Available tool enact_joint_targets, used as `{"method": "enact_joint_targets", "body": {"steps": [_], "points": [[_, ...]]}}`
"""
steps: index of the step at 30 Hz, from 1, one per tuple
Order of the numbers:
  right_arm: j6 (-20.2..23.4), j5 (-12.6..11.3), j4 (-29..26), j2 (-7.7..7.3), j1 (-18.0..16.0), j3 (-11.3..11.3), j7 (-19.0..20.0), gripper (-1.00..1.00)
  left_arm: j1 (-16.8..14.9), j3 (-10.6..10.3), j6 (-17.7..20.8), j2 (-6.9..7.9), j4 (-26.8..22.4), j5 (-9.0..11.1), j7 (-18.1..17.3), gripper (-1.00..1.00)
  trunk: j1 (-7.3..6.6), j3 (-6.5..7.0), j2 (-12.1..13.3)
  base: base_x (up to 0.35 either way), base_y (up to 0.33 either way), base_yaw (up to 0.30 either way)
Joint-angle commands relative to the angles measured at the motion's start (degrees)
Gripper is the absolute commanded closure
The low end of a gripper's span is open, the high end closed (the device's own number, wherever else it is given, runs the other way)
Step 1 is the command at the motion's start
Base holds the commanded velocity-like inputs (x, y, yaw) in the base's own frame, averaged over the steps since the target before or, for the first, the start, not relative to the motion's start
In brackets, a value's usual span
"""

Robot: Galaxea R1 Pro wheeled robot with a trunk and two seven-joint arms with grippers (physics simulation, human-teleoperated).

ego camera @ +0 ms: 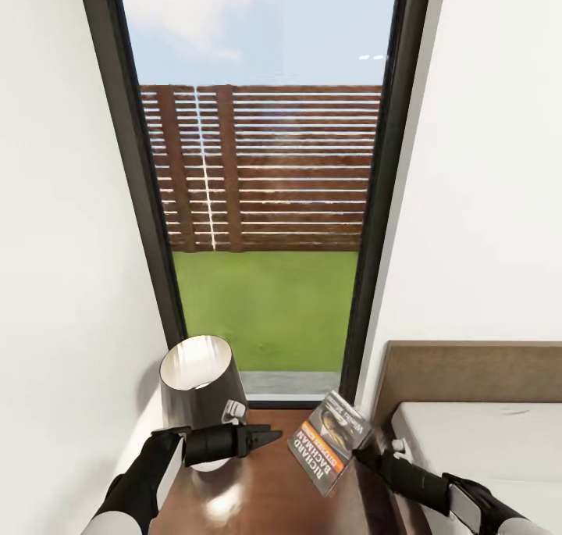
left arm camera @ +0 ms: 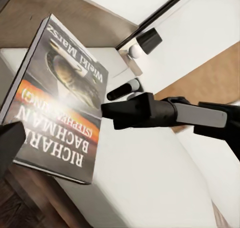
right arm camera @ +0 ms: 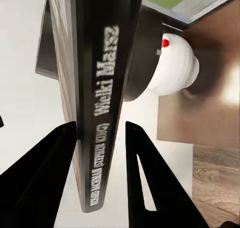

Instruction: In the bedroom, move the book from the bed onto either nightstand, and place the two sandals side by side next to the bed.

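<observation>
The right pincer (ego camera: 361, 451) is clamped on the book (ego camera: 329, 441), its black fingers (right arm camera: 142, 173) pressed against both faces on either side of the spine in the right wrist view. The book hangs in the air above the nightstand (ego camera: 265, 488), tilted, cover facing up and toward the camera, its long axis running from the near left corner up toward the window (ego camera: 265, 207); the lettering "RICHARD BACHMAN" reads upside down in the head view. Whether its lower corner touches the glossy top cannot be told. The left pincer (ego camera: 269, 436) hovers just beside the book, pointing at it, its jaws wide open with nothing between them, though the tips are small and dark. A lamp (ego camera: 199, 383) with a dark shade stands at the nightstand's far left, its white base partly hidden behind the left arm. The bed (ego camera: 484, 441) is cut off at the right edge, only headboard and a mattress corner showing.
</observation>
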Motion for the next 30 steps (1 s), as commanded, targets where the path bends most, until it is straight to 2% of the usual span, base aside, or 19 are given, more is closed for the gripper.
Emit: {"method": "enact_joint_targets", "body": {"steps": [1,3,4,7,8,9,13,16,30], "points": [[0.5,-0.6,-1.6,1.27,-0.1,0.4,-1.2,1.0,0.0,0.2,0.6,-0.11,0.0,-0.2,-0.3,-1.0,0.03,-0.07,-0.1,0.0,0.0,0.0],[0.6,-0.6,-2.9,2.65,-0.1,0.4,-2.9,1.0,0.0,0.2,0.6,-0.22,0.0,-0.2,-0.3,-1.0,0.03,-0.07,-0.1,0.0,0.0,0.0],[0.7,-0.6,-4.0,4.12,-0.2,0.4,-5.3,1.0,0.0,0.2,0.6,-0.29,0.0,-0.2,-0.4,-1.0,0.03,-0.07,-0.1,0.0,0.0,0.0],[0.7,-0.7,-5.2,6.03,-0.3,0.4,-9.3,1.0,0.1,0.2,0.6,-0.35,0.0,-0.1,-0.4,-1.0,0.03,-0.07,-0.1,0.0,0.0,0.0],[0.8,-0.7,-5.7,6.83,-0.4,0.4,-11.8,1.0,0.1,0.2,0.6,-0.37,0.0,-0.1,-0.4,-1.0,0.03,-0.07,-0.1,0.0,0.0,0.0],[0.8,-0.7,-5.9,7.11,-0.4,0.4,-12.9,1.0,0.1,0.2,0.6,-0.38,0.0,-0.1,-0.4,-1.0,0.03,-0.07,-0.1,0.0,0.0,0.0],[0.8,-0.8,-6.5,7.94,-0.4,0.4,-16.4,1.0,0.1,0.2,0.6,-0.45,0.0,-0.1,-0.4,-1.0,0.03,-0.07,-0.1,0.0,0.0,0.0],[0.8,-0.8,-6.6,8.12,-0.4,0.4,-17.1,1.0,0.1,0.1,0.6,-0.48,0.0,0.0,-0.4,-1.0,0.03,-0.07,-0.1,0.0,0.0,0.0],[2.0,-1.1,-6.6,8.03,-0.4,0.4,-17.4,1.0,0.1,0.1,0.6,-0.5,0.0,0.0,-0.2,-1.0,0.25,-0.25,-0.5,0.0,0.0,0.0]]}}
